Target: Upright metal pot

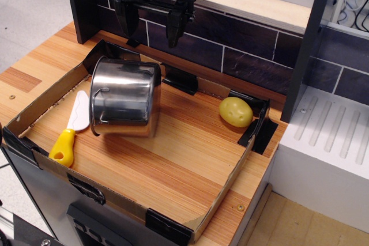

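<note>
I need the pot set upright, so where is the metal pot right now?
The metal pot lies tipped in the back-left part of the cardboard-walled tray, beside the yellow-handled toy knife, below the open end effector.

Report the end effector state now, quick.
End effector: open, holding nothing, raised above the metal pot, which lies on its side.

At lower left I see a toy knife (71, 131), white blade, yellow handle. A yellow potato toy (235, 112) sits at right, inside my cardboard-walled tray (225, 191) on the wooden counter (23, 79).
</note>
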You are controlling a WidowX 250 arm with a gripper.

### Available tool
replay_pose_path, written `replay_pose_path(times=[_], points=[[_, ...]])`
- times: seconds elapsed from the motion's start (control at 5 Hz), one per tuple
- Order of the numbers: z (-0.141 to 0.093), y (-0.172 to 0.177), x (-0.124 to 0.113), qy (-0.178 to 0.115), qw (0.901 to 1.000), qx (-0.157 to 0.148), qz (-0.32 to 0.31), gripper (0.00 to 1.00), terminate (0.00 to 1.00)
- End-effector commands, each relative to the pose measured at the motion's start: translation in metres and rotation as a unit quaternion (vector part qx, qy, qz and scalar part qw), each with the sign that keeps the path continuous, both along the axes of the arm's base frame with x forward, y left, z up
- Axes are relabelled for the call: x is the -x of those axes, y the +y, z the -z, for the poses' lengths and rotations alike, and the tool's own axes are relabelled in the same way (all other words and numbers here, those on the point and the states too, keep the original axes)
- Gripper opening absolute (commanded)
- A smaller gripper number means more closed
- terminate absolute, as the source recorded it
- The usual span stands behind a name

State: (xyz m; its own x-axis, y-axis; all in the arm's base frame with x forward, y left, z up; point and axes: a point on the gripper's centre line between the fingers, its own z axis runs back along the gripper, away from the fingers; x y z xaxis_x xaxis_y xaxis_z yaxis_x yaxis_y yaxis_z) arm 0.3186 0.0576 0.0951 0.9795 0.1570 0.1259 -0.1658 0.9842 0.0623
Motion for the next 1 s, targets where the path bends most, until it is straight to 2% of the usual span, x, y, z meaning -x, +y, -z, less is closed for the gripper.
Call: replay_pose_path(times=[0.0, 0.2, 0.4, 0.6, 0.8], points=[[0.0, 0.0, 0.0, 0.0, 1.0, 0.0, 0.0, 1.0, 0.0], [-0.015, -0.005, 0.003, -0.007, 0.9998, 0.014, 0.016, 1.0, 0.0], [-0.039, -0.005, 0.012, -0.03, 0.9985, 0.024, 0.04, 1.0, 0.0], [-0.059, 0.0, 0.032, -0.042, 0.9943, 0.051, 0.083, 1.0, 0.0], [-0.07, 0.008, 0.06, -0.041, 0.9902, 0.073, 0.112, 1.0, 0.0]])
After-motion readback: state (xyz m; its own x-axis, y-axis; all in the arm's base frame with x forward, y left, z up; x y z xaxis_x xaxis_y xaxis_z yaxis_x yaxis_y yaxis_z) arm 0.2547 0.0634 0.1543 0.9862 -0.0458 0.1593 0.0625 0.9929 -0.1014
